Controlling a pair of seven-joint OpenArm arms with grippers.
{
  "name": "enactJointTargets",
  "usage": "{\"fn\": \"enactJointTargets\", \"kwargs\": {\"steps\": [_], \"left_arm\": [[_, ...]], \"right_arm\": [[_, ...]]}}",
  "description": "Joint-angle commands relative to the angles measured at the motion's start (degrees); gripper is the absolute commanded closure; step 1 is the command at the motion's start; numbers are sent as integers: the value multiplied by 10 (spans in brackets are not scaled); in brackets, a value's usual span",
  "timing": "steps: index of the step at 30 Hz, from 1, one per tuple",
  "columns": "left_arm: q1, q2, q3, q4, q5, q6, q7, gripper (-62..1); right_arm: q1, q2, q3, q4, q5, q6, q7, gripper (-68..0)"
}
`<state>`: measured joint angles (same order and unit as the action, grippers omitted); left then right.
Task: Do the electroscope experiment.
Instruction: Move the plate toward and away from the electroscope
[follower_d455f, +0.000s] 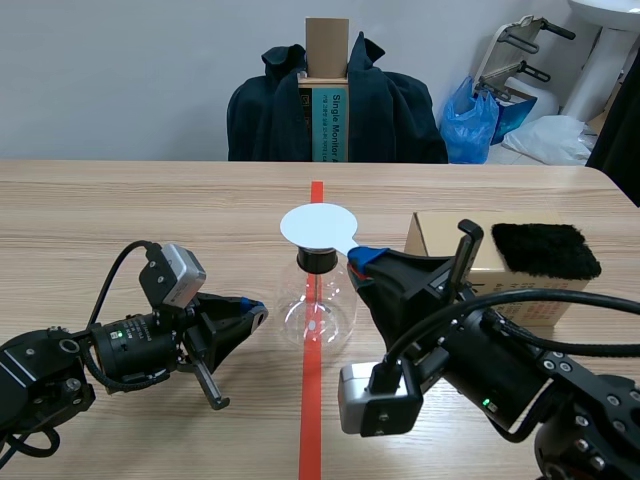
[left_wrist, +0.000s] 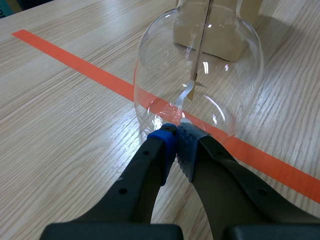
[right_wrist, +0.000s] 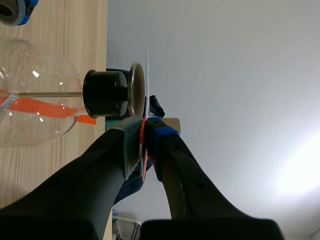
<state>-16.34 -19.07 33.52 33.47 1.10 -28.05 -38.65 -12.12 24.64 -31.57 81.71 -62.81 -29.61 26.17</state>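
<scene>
The electroscope is a clear glass flask with a black stopper and a flat metal disc on top, standing on the orange-red tape line. Its inner rod and foil leaf show in the left wrist view. My left gripper lies low on the table, shut on nothing, its tips just short of the flask's base. My right gripper is level with the disc, shut on the handle of a thin, round white paddle that reaches along the disc's face.
A cardboard box stands right of the flask with a black fur pad on top. Behind the table's far edge is a chair draped with a dark jacket. Bare wooden table lies to the left.
</scene>
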Motion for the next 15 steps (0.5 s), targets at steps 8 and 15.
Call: {"fn": "enactJointTargets", "kwargs": {"steps": [8, 15], "left_arm": [[-5, 3, -1, 10, -3, 1, -9, -30], [-5, 3, -1, 10, -3, 1, -9, -30]], "right_arm": [[7, 9, 5, 17, 1, -8, -1, -8], [7, 9, 5, 17, 2, -8, -43, -8]]}}
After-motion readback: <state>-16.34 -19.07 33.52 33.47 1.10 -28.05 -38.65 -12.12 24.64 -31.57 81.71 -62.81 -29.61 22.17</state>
